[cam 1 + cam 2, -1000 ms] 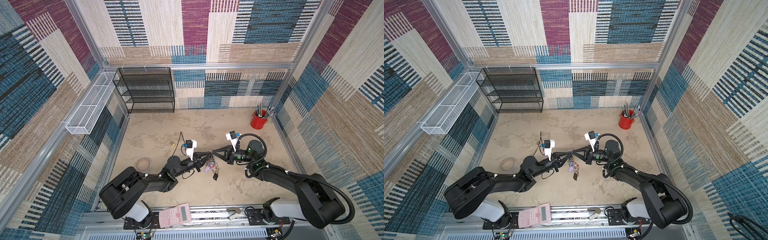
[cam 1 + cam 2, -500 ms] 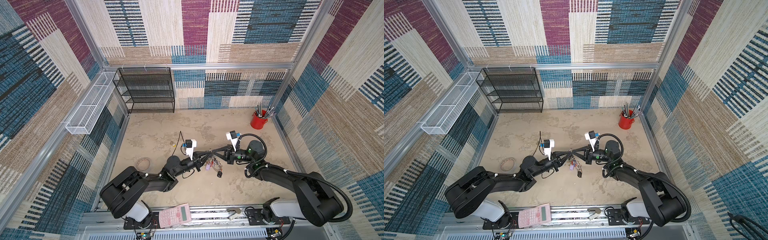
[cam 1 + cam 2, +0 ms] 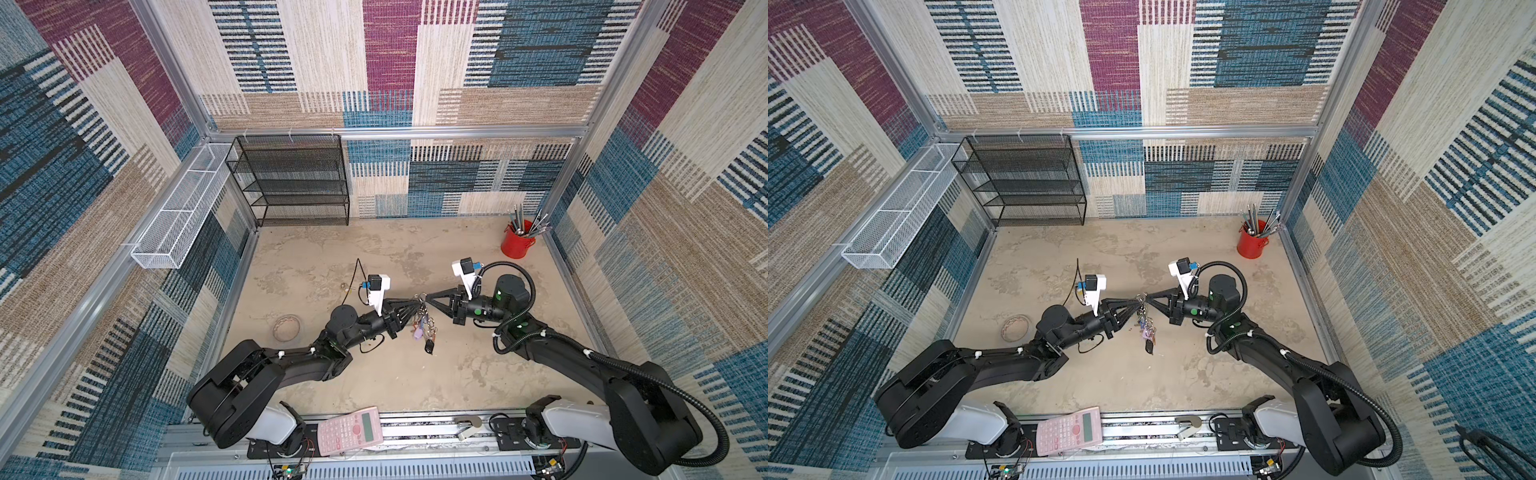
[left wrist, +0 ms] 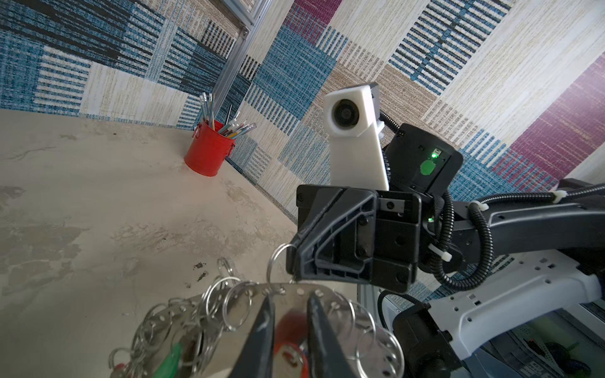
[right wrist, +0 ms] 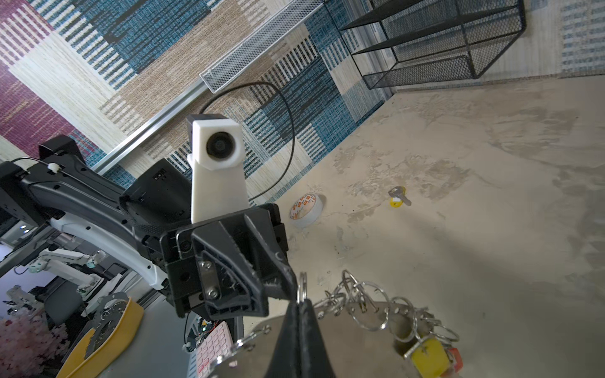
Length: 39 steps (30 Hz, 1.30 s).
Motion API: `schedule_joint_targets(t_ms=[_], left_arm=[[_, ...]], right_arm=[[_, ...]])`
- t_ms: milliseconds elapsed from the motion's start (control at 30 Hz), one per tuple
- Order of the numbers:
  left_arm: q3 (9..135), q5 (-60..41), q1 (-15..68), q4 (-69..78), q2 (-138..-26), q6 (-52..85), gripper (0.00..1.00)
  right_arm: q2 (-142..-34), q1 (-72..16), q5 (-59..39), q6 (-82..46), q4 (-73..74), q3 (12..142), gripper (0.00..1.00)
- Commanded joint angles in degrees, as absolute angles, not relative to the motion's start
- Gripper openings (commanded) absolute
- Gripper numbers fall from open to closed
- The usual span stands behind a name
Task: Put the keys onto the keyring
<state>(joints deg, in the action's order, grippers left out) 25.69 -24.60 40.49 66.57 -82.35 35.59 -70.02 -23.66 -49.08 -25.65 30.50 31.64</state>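
both grippers meet nose to nose mid-table w/ the keyring point(image 4: 288, 289) up off the table btwn them, tags + small rings hanging under it. right gripper point(image 5: 301, 311) jaws fully closed, clamped at the keyring rim, looks like on one of its small silver rings. left gripper point(image 3: 414, 300) jaws narrow: slim gap shows in left wrist view, fingers lying across the grey plate, can't tell if anything's pinched in that gap. the keys point(image 5: 397, 197) aren't on it yet. they're flat on the table, yellow tag beside the shank, well apart from both jaws, out left of the left wrist cam and slightly back. in a top view the keys point(image 3: 343, 286) are a tiny speck, long axis unreadable there. left arm is nearer, so imo left does the pickup while right holds the ring aloft. in the way: left cam's black cable point(image 3: 360, 268) loops just beside the keys. tape roll point(image 3: 286, 327) sits beside the left arm, well apart from them. red pen cup point(image 3: 517, 243) in far back-right corner, no issue.
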Motion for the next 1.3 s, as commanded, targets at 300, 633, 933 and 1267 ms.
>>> schedule_joint_targets(t_ms=[300,633,933,1267], left_arm=[[31.5,-42.5,31.1,48.0,-78.0,26.1,0.35],[40.6,-54.6,27.0,36.0,-80.8,14.2,0.53],[45.5,-56.7,26.8,29.6,-84.8,8.8,0.58],[47.1,-57.3,26.1,29.4,-88.1,8.6,0.55]], right_arm=[[-65.5,-24.7,-43.7,-16.9,14.2,36.1,0.00],[-64.5,-25.7,-43.4,-14.0,4.8,39.8,0.00],[-66.2,-26.2,-45.6,-12.8,3.4,41.1,0.00],[-66.7,-26.2,-46.8,-13.3,4.6,40.7,0.00]])
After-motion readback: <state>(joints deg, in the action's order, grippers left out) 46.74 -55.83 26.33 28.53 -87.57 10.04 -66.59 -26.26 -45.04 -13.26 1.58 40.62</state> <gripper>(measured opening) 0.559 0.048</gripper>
